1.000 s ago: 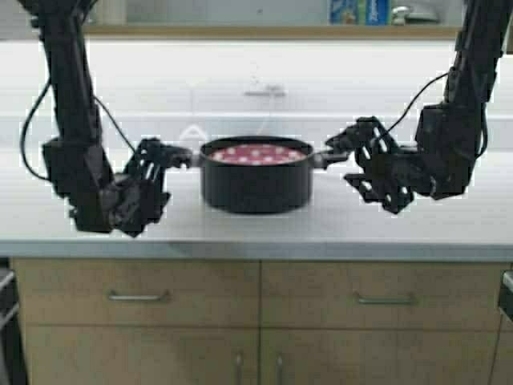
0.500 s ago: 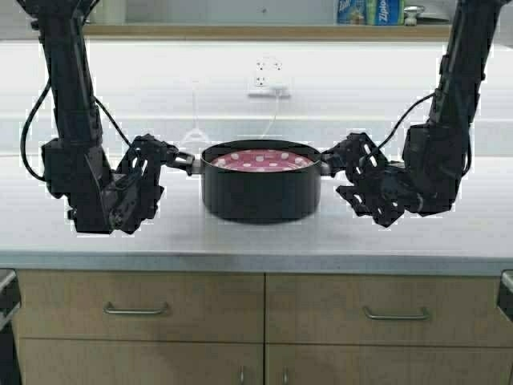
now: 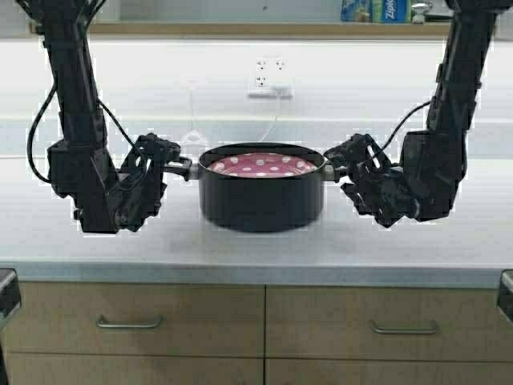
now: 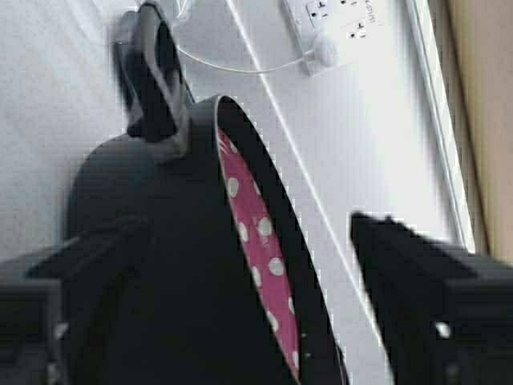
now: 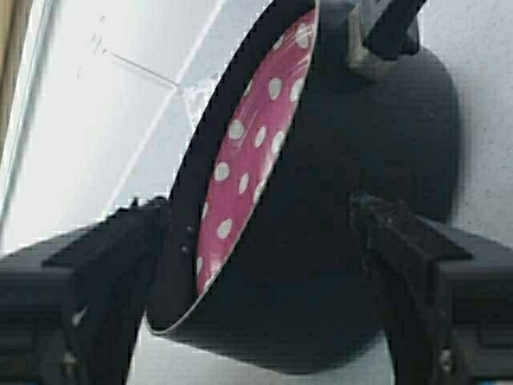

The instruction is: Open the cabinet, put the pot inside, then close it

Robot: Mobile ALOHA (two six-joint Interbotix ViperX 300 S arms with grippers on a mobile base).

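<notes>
The black pot (image 3: 260, 196), pink-red inside with white dots, stands on the white counter (image 3: 256, 253) in the middle of the high view. My left gripper (image 3: 178, 164) is at its left handle and my right gripper (image 3: 341, 160) is at its right handle. Both are open, the jaws standing wide apart above and below rim height. The left wrist view shows the pot (image 4: 160, 281) filling the gap of the left gripper (image 4: 244, 228). The right wrist view shows the pot (image 5: 345, 241) inside the right gripper (image 5: 258, 208). The handles themselves are visible. The cabinet is in view.
A wall outlet (image 3: 268, 80) with a white cable sits behind the pot. A tan wooden ledge (image 3: 240, 30) carrying blue boxes (image 3: 373, 10) runs along the top. Base cupboards with drawer handles (image 3: 128, 323) lie below the counter edge.
The robot has driven closer to the counter: the scene has slid down and grown, and the outlet has sharpened. The pot stays between the two grippers.
</notes>
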